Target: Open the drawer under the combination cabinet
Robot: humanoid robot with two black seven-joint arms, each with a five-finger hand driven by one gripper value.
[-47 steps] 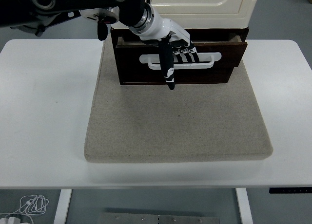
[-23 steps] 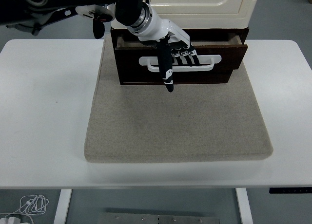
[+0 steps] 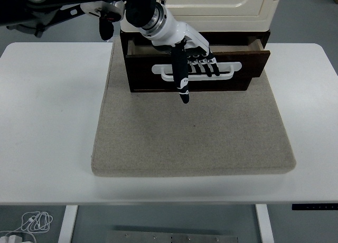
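The dark wooden drawer (image 3: pixel 196 71) sits at the base of the cream cabinet (image 3: pixel 219 2), on a grey mat (image 3: pixel 193 132) at the far side of the white surface (image 3: pixel 47 121). It stands partly pulled out, its front facing the near edge and its long axis running left to right. The left robot hand (image 3: pixel 191 55) hooks four open fingers through the white handle (image 3: pixel 198 73), thumb pointing down over the drawer front.

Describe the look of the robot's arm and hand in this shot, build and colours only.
The left arm is bulky, glossy black, with round silver-ringed joints and a metallic ring at the wrist. The left hand has a white shell over its back and slim black fingers with small white markings at the segments.
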